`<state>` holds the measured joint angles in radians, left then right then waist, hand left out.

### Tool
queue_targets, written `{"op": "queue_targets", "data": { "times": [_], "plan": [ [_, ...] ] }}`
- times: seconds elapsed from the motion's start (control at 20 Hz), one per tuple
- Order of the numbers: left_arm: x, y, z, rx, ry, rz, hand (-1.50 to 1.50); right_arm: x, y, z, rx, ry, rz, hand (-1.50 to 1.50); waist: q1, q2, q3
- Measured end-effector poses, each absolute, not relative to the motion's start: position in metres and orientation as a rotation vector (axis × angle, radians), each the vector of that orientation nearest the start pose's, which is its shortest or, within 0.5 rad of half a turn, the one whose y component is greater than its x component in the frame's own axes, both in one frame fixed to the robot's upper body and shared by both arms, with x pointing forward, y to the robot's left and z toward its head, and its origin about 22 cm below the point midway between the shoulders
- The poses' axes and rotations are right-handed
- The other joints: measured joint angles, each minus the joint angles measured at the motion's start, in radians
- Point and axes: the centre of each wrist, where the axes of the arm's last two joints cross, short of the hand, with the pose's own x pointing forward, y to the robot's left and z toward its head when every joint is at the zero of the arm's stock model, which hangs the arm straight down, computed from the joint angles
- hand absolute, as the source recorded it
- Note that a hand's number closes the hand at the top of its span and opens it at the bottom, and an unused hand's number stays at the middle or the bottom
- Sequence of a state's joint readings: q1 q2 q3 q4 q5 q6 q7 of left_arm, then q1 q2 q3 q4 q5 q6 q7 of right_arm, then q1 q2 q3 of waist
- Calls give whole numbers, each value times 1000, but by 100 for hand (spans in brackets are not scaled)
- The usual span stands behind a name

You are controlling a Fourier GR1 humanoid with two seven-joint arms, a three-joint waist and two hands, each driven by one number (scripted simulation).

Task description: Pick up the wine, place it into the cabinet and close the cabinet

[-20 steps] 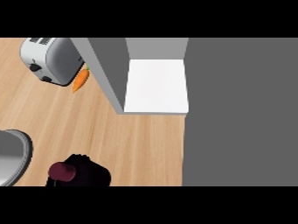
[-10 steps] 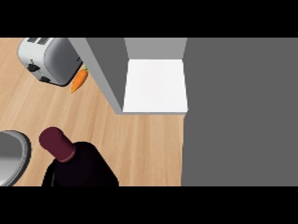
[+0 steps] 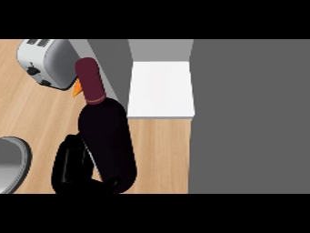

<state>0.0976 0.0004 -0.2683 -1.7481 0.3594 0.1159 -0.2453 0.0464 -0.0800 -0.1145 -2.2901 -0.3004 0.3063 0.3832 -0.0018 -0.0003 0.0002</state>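
Wine bottle is lying lengthwise across the view, its dark red capped neck pointing up toward the cabinet and its dark body sitting just left of the cabinet's white shelf. One black robot hand is curling round the bottle's lower body, left of and below the cabinet; which arm it belongs to cannot be told. A silver toaster is standing on the wooden tabletop left of the cabinet.

Place: kitchen
Surface: wooden counter
Appliance: silver toaster
Storage: open cabinet with white shelf
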Motion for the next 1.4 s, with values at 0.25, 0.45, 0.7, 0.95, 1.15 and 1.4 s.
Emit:
{"op": "queue_targets", "data": {
  "times": [0.25, 0.45, 0.7, 0.95, 1.15, 1.4],
  "plan": [
    [239, 154, 41, -363, -1829, 254, 150, 176, -261, 150, 247, -1888, 248, -150, -2, 0, 0],
    [263, 138, 46, -315, -1855, 229, 150, 175, -259, 153, 248, -1886, 248, -150, -5, 1, 0],
    [279, 116, 45, -252, -1855, 159, 150, 175, -255, 147, 242, -1889, 251, -150, -5, 1, 0],
    [290, 93, 39, -207, -1834, 105, 150, 176, -251, 152, 236, -1900, 253, -150, -6, 1, 0],
    [298, 87, 28, -187, -1817, 112, 150, 176, -251, 150, 239, -1893, 253, -150, -6, 1, 0],
    [305, 76, 15, -166, -1790, 133, 150, 181, -261, 147, 238, -1886, 260, -150, -9, 2, 0]
  ]
}}
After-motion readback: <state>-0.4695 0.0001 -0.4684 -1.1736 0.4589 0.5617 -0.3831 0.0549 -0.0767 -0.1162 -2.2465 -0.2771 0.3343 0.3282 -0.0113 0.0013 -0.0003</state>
